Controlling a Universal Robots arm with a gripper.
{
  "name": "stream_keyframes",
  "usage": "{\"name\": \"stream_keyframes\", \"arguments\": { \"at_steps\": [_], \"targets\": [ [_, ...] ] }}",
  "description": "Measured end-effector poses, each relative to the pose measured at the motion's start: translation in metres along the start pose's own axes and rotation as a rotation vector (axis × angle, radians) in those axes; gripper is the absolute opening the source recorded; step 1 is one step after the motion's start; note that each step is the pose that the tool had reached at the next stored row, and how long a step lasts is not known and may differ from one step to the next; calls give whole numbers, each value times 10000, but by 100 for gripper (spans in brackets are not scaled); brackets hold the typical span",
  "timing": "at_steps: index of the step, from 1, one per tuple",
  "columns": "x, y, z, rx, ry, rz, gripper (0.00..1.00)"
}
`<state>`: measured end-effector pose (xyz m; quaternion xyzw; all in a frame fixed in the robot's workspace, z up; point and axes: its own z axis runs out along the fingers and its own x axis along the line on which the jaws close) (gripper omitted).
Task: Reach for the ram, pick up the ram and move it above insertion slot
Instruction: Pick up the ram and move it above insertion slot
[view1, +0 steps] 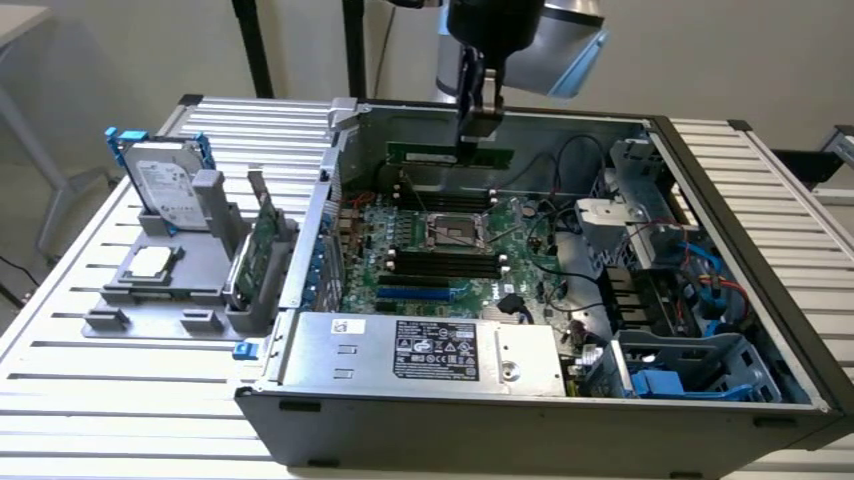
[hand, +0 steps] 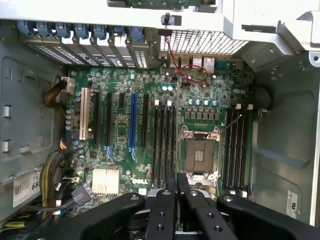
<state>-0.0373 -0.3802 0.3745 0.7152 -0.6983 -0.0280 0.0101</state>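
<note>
Exterior view: gripper (view1: 478, 128) hung inside the open computer case (view1: 747, 330), fingers closed on the ram (view1: 450, 155), which it held level by its top edge, above the far end of the motherboard (view1: 441, 255). The stick was off any rest, hanging over the memory slots near the back wall.

Wrist view: fingers (hand: 163, 200) stood close together, looking straight down on the processor socket (hand: 199, 152) with banks of black memory slots (hand: 164, 142) on either side. The ram itself could not be made out between them.

Risks, as judged:
- Grip sat on a narrow edge, so the stick could tilt or slip if jolted.
- Slots are narrow and closely spaced, so a small sideways error would put it over the wrong one.
- Loose cables (view1: 581, 165) near the drive cage could snag the arm.
</note>
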Motion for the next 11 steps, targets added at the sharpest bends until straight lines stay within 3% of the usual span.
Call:
{"name": "stream_keyframes", "arguments": {
  "at_steps": [5,11],
  "targets": [
    [-29,-25,1,20,-43,-1,13],
    [-29,-26,1,20,-44,-2,13]
  ]
}}
